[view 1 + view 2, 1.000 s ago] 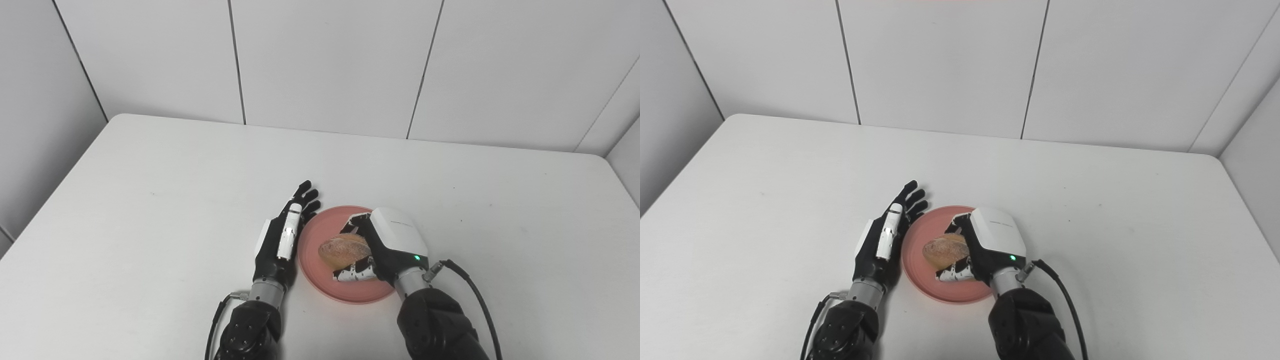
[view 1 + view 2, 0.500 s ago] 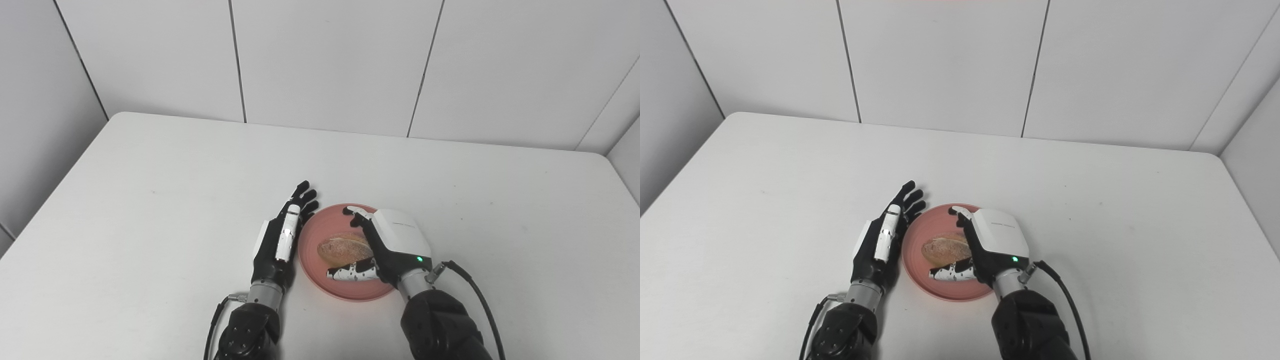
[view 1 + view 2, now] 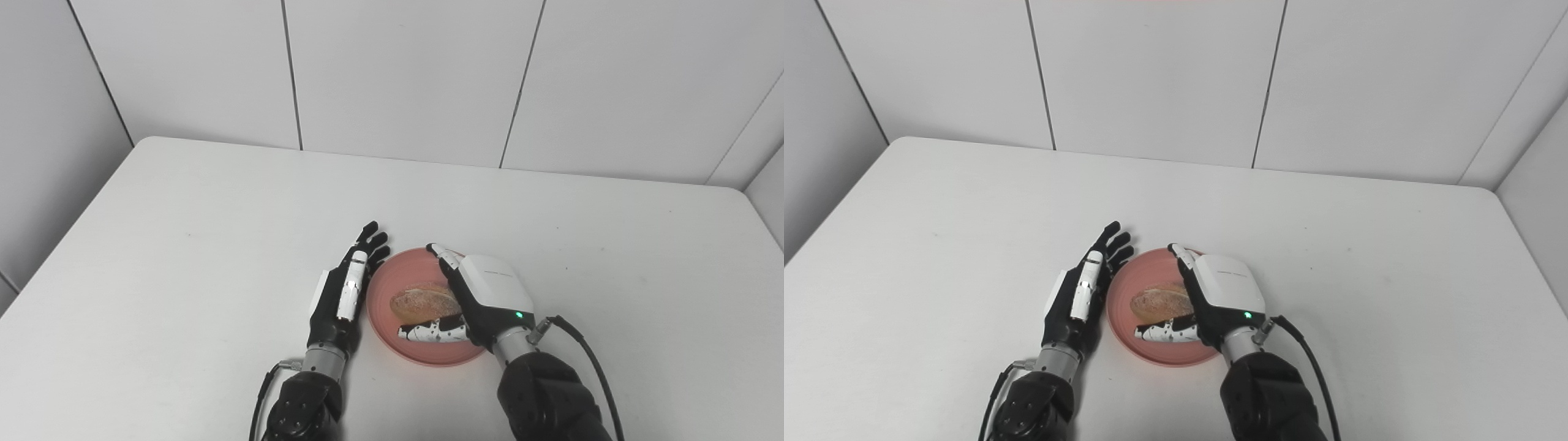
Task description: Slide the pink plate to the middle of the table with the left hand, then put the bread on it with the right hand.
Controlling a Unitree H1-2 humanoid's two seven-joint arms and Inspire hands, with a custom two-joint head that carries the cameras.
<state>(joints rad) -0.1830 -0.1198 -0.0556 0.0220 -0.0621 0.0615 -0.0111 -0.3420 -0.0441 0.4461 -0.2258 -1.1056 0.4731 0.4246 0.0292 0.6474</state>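
Bread [image 3: 424, 302]: light, soft crust; you take it by its sides, gently.
R hand [image 3: 484, 298]: fingers spread, grasping nothing, beside bread.
L hand [image 3: 345, 293]: flat, released, left of pink plate [image 3: 392, 278].

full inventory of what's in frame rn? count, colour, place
plate: 1, pink, on the table near its front middle, between the two hands
bread: 1, brown crusty roll, lying on the plate
table: 1, white, fills most of the view
wall panels: white with dark seams, behind the table
cables: 2, black, one runs from each wrist
left hand: 1, black and white, open, fingers straight, beside the plate's left rim
right hand: 1, white back, open around the bread, fingers spread above the plate
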